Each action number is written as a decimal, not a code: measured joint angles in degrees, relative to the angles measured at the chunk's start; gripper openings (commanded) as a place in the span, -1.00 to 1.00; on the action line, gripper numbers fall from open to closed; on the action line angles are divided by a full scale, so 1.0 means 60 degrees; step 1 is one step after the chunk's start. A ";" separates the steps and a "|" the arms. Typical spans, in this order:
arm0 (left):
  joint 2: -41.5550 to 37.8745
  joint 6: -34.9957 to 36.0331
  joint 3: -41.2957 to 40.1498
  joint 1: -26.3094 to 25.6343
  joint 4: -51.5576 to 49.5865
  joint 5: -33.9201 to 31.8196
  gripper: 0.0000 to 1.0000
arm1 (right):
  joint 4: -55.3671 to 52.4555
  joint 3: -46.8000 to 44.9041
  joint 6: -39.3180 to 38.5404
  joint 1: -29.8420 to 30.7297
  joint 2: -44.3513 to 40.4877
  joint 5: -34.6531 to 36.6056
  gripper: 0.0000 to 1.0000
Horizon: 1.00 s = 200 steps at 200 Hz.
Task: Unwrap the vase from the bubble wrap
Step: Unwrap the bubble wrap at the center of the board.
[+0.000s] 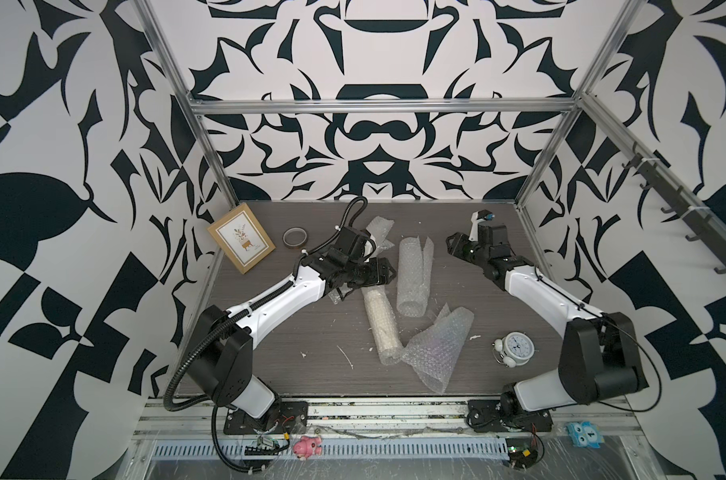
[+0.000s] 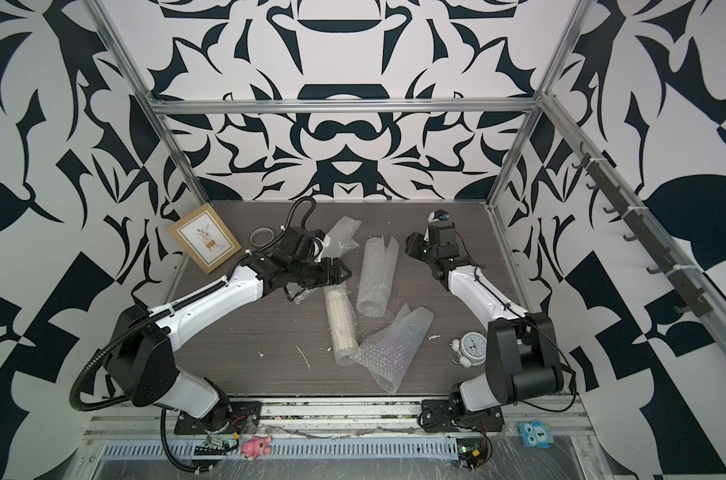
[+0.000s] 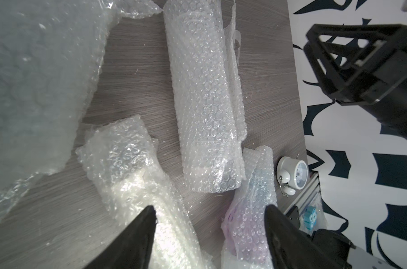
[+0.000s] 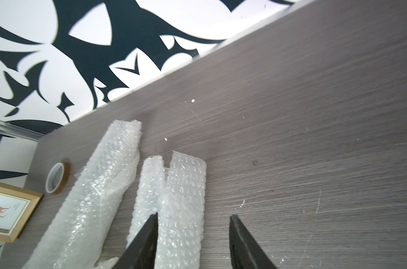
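Grey table (image 1: 295, 324) strewn with bubble wrap (image 1: 413, 278) beside a clock (image 1: 517, 345); left tool (image 3: 210, 209), right tool (image 4: 194, 216) both wide.

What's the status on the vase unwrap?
Left gripper open near vase. Right gripper open, empty. Vase lying down, still inside bubble wrap. Loose roll and loose sheet crowd it.

light: bright, even | shadows: soft | glare: bubble wrap (image 3: 165, 228) | blur: left wrist foreground | edges: bowed

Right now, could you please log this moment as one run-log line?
left claw: open, over wrapped vase | right claw: open, holding nothing | vase: not yet unwrapped | bubble wrap: loose pieces beside it
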 measured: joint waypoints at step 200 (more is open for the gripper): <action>0.2350 -0.2769 -0.0022 -0.0761 0.1953 -0.0368 -0.03 | 0.0525 -0.2069 0.1169 0.0000 -0.0685 -0.2426 -0.06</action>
